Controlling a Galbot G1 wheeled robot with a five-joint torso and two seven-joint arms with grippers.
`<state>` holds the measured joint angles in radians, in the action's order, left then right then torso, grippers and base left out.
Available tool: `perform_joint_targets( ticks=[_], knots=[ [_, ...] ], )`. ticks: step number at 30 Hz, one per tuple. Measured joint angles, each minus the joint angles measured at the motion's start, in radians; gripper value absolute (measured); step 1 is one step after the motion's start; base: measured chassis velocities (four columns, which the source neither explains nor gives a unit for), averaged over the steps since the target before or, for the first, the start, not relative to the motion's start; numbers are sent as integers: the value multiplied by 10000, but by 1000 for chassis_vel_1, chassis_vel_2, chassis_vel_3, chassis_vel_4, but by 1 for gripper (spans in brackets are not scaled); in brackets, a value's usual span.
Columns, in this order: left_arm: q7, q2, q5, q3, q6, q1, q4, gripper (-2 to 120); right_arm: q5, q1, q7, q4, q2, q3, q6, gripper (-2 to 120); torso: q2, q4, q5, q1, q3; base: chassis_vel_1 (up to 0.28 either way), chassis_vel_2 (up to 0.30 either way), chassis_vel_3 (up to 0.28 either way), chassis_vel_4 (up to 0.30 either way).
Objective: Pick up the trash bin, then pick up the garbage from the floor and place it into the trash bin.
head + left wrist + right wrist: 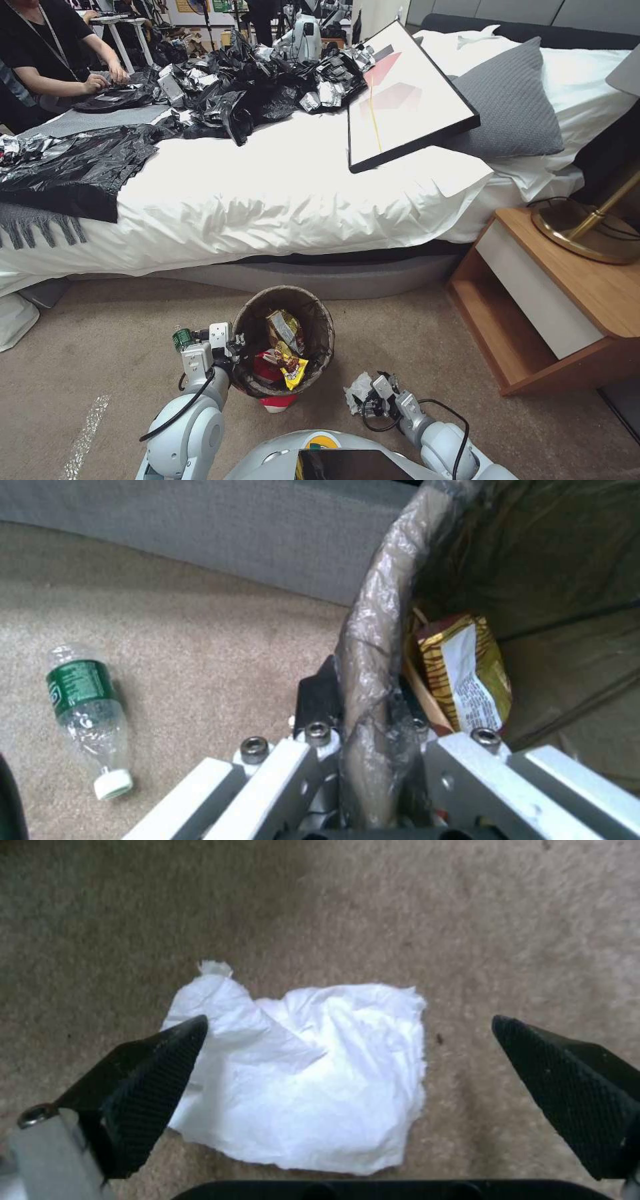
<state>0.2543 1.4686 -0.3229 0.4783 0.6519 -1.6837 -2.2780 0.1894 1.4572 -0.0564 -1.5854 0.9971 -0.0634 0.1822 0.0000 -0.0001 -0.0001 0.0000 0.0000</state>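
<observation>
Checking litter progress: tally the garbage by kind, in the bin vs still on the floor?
In the bin, rim held by the left hand:
Snack wrappers: 2
Red-and-white cup: 1
On the floor:
Bottle: 1
Tissue, under the open right hand: 1
Red-and-white piece, by the bin: 1
Total: 6

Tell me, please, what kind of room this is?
Probably a bedroom, perhaps a mock-up: a bed with white sheets and a grey pillow, and a wooden nightstand beside it on carpet.

Bedroom, white-sheeted bed [280, 193], grey pillow [510, 100], wooden nightstand [567, 300], carpet floor [113, 347]
</observation>
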Motion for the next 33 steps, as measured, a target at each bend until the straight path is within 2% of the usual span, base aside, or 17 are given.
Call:
perform_joint_targets(
  ticks=[21, 22, 25, 26, 28, 30, 32, 33],
  knots=[
    [-3, 57, 100, -29, -7, -34, -8, 3, -281, -429, -41, 1066, 537, 461, -163, 97, 0, 2, -3, 0, 0, 0, 0, 0, 0],
    [-3, 57, 101, -28, -7, -33, -8, 3, -289, -433, -47, 1082, 548, 464, -178, 92, 0, 2, -4, 0, 0, 0, 0, 0, 0],
    [-3, 58, 101, -28, -7, -34, -9, 3, -298, -437, -51, 1098, 559, 466, -193, 92, 0, 2, -4, 0, 0, 0, 0, 0, 0],
    [-4, 59, 103, -29, -8, -33, -9, 3, -327, -449, -68, 1155, 591, 476, -247, 82, 0, 1, -6, 0, 0, 0, 0, 0, 0],
    [-4, 60, 104, -28, -8, -34, -10, 3, -333, -451, -73, 1167, 598, 477, -259, 80, 0, 1, -6, 0, 0, 0, 0, 0, 0],
    [-6, 65, 110, -28, -10, -34, -11, 3, -366, -461, -110, 1232, 651, 496, -326, 72, 1, 0, -14, 0, -1, 0, 0, 0, 0],
    [-6, 66, 112, -28, -10, -35, -12, 3, -373, -462, -120, 1243, 660, 496, -343, 71, 1, -1, -14, 0, 0, 0, 0, 0, 0],
    [-7, 68, 119, -29, -10, -36, -11, 3, -384, -464, -137, 1261, 673, 498, -362, 67, 1, -1, -14, 0, -1, 0, 0, 0, 0]
  ],
)
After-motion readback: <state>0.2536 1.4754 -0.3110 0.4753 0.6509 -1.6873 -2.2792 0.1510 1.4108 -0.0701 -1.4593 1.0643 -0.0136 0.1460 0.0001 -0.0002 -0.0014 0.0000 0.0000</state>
